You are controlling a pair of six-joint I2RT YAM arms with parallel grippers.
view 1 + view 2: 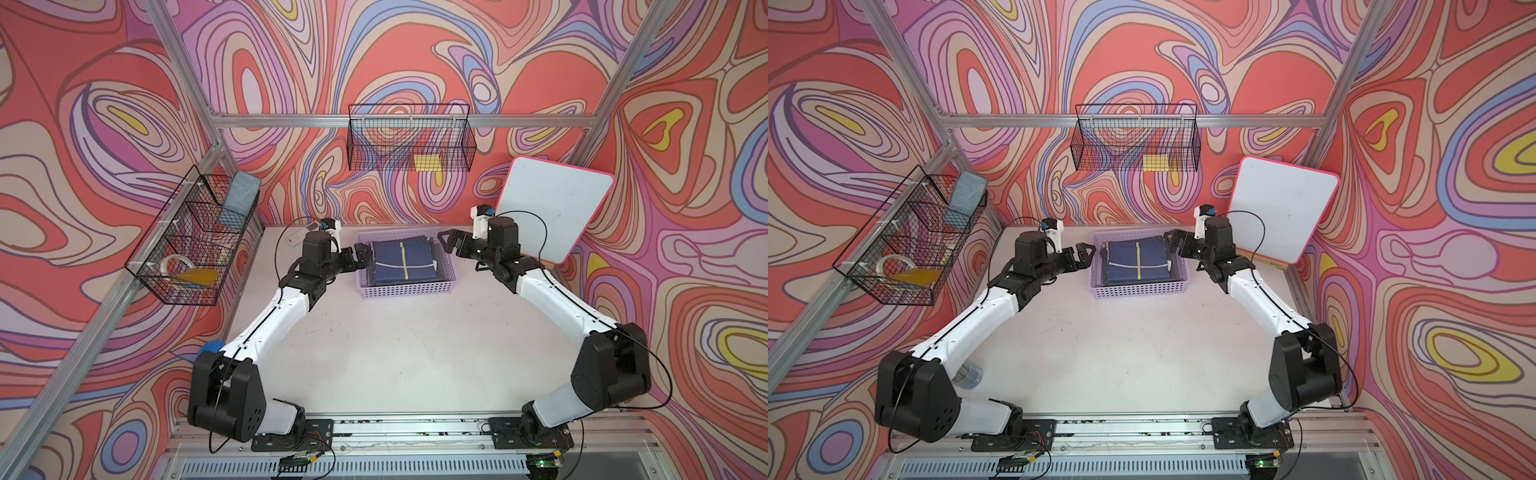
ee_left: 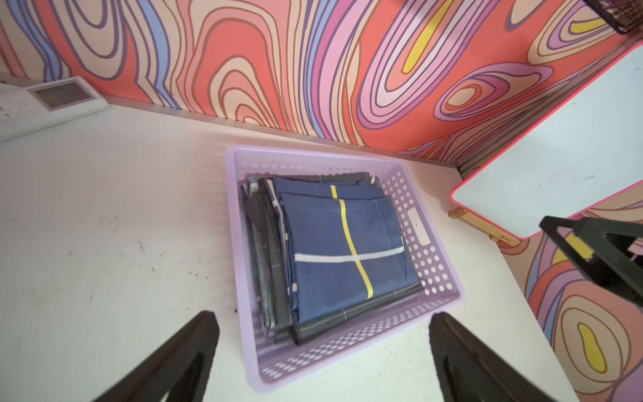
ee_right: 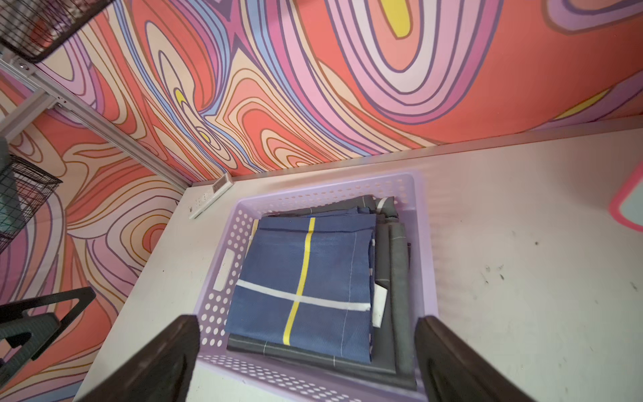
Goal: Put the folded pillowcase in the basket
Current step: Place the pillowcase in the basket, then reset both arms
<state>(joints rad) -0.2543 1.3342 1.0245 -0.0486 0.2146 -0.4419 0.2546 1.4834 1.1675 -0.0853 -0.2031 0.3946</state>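
The folded pillowcase (image 1: 401,262) (image 1: 1136,262) is navy with a yellow stripe crossed by a white one. It lies flat inside the lilac basket (image 1: 405,293) (image 1: 1140,291), on top of folded grey cloths. Both wrist views look down on the pillowcase (image 2: 344,250) (image 3: 306,285) in the basket (image 2: 348,344) (image 3: 240,226). My left gripper (image 1: 360,257) (image 1: 1086,253) (image 2: 323,318) hovers open at the basket's left side, holding nothing. Open and empty too, my right gripper (image 1: 451,243) (image 1: 1175,243) (image 3: 308,323) hovers at the basket's right side.
A pink-edged whiteboard (image 1: 552,208) leans against the wall at the back right, close behind my right arm. Black wire baskets hang on the left wall (image 1: 191,245) and the back wall (image 1: 409,137). A white remote control (image 2: 52,101) lies at the table's back left.
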